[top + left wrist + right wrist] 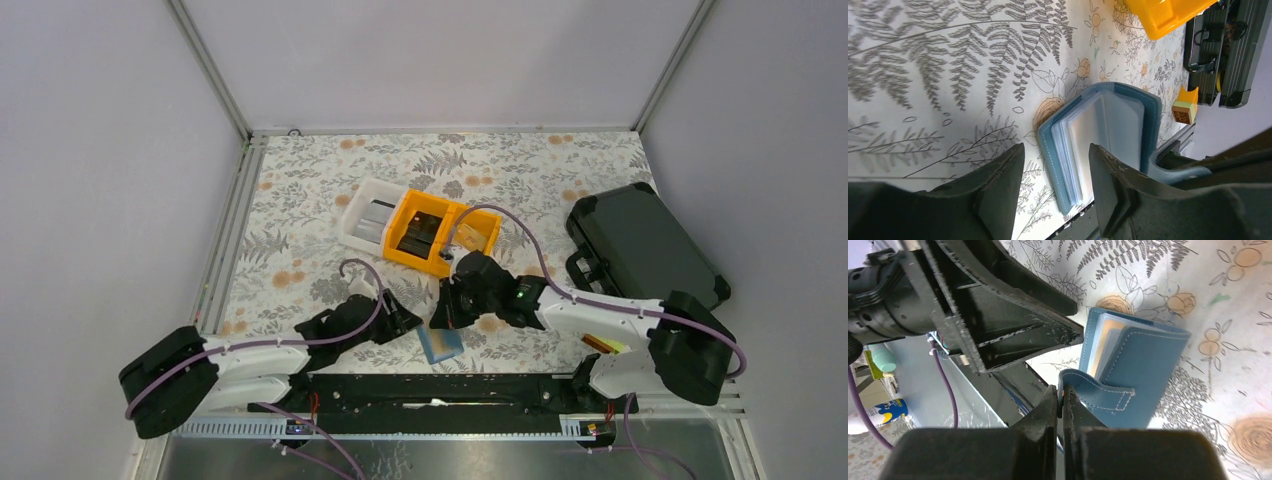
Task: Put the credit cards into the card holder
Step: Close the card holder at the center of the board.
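The teal-blue card holder (441,343) lies near the table's front edge, partly open, its clear inner sleeves showing in the left wrist view (1098,135). My right gripper (1062,396) is shut on the holder's side tab (1093,392) and lifts the cover (1148,370). My left gripper (1055,165) is open and empty, just left of the holder, its jaws just short of the holder's far left corner. Dark credit cards (420,232) lie in the orange bin (405,212), and more cards (375,218) lie in the white bin (350,213).
A large black hard case (640,245) sits at the right. A smaller orange bin (478,232) adjoins the card bins. The black rail (440,385) runs along the front edge close to the holder. A small orange block (1184,109) lies by the case.
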### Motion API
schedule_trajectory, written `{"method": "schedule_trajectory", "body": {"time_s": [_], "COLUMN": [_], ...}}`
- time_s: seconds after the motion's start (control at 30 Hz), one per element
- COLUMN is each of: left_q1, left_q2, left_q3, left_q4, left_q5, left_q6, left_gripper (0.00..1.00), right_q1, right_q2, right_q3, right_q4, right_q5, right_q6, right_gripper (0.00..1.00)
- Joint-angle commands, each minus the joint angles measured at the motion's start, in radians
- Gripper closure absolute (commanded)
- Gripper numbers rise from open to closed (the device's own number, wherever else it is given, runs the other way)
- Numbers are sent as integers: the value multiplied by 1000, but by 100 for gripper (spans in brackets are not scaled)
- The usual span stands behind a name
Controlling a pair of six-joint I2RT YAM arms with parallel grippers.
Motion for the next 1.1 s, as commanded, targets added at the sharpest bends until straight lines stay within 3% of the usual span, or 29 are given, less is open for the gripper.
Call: {"method": "schedule_trajectory", "body": {"time_s": [0.0,0.1,0.27,0.37,0.53,0.73,0.83,1.07], "left_q1": [10,22,102,158,194,198,198,198], "left_q2": [-141,-263,-412,-446,-435,-354,-329,-304], "left_q3": [-19,-11,-6,2,23,51,61,82], "left_q4": [-115,-285,-467,-486,-470,-401,-357,-315], "left_q5": [-73,-137,-138,-88,-40,22,47,78], "left_q6": [10,3,37,59,83,114,136,162], "left_gripper": [46,44,39,37,34,29,27,27], "right_q1": [22,35,57,77,95,84,20,-198], "right_q2": [74,122,203,228,151,-52,-131,-234], "right_q3": [-16,-4,13,26,61,132,97,-118], "right_q4": [139,197,258,278,227,-36,-107,-53], "right_q5": [-15,-18,-45,-74,-91,81,118,25], "right_q6": [40,45,48,49,23,-57,-72,-12], "right_gripper": [100,99,85,75,47,28,26,37]}}
